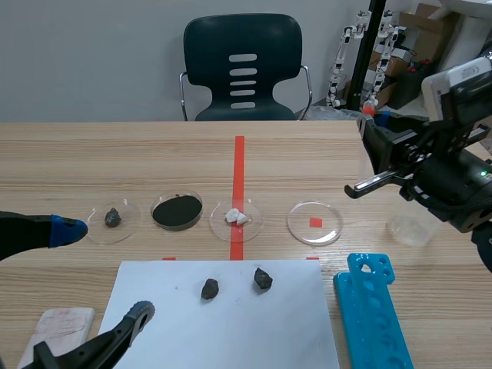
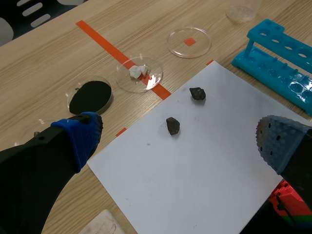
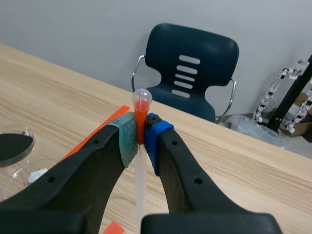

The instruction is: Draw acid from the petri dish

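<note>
**Above the table's right side: dropper clamped, not yet at a dish**

Between the right gripper's point(image 3: 140, 132) pads, the dropper point(image 3: 142, 103) is pinched just under its orange bulb. Its clear stem runs back between the fingers, and the tip is out of sight. The left gripper point(image 2: 178, 139) hangs with its fingers wide apart over the white paper point(image 2: 209, 185), holding nothing.

I judge the step to be the carry toward the dish, with drawing not begun. In the scene view the right arm is raised and sits well above the level of the dishes. Two clear dishes lie nearest it: a wide dish point(image 1: 327, 231) over an orange tape square and a small dish point(image 1: 411, 229) just under the arm. I cannot tell which holds acid. The next move calls for tilting the tip down into the liquid, then squeezing and easing the bulb.

The blue rack point(image 1: 373, 315) stands close beside both dishes, so the descent wants care there. Bare wood beyond the dishes leaves open room.
</note>
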Controlling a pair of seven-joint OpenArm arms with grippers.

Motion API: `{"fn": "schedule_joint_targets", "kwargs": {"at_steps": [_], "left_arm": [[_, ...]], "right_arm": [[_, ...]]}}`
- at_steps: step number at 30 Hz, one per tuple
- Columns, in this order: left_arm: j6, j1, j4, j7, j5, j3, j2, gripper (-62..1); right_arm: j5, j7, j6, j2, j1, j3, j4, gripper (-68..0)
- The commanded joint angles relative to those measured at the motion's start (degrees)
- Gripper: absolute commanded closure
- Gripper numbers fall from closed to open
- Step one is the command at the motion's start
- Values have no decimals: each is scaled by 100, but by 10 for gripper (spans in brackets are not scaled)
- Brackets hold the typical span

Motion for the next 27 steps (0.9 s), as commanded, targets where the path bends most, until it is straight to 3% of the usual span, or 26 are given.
{"fn": "schedule_joint_targets", "kwargs": {"at_steps": [1, 14, 27], "left_arm": [[9, 2, 39, -98, -57, -15, 28, -623], [9, 2, 39, -98, -57, -15, 28, -623], [9, 2, 39, -98, -57, -15, 28, -623]], "right_arm": [[-31, 101, -13, -50, 181, 37, -13, -22], [-977, 350, 114, -704, 568, 37, -737, -22], [-1349, 828, 94, -804, 627, 0, -1104, -22]]}}
